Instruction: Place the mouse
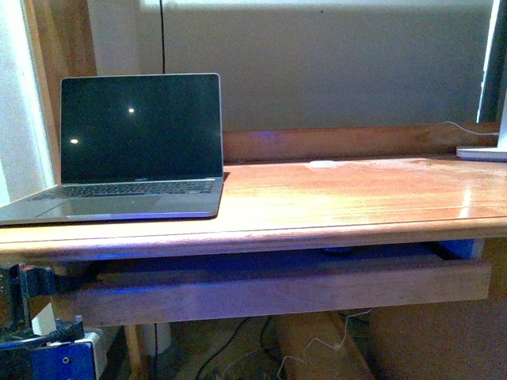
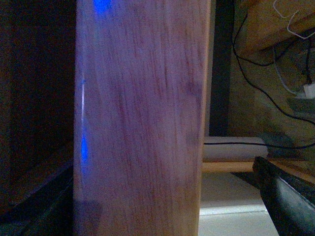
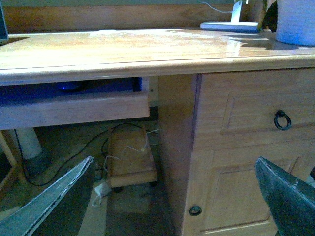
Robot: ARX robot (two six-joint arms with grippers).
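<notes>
One dark dome, likely the mouse (image 3: 69,87), in the pull-out tray (image 3: 74,110) under the worktop (image 3: 123,54), well apart from the right hand (image 3: 173,164), spread wide and empty. Reach in low beneath the worktop edge, level with the tray, and close across the narrow sides before lifting. In the front and right wrist views: the laptop (image 1: 135,150). In the left wrist view: a wooden board (image 2: 142,123) close up and the left hand (image 2: 283,194), both fingers showing, state impossible to tell.
</notes>
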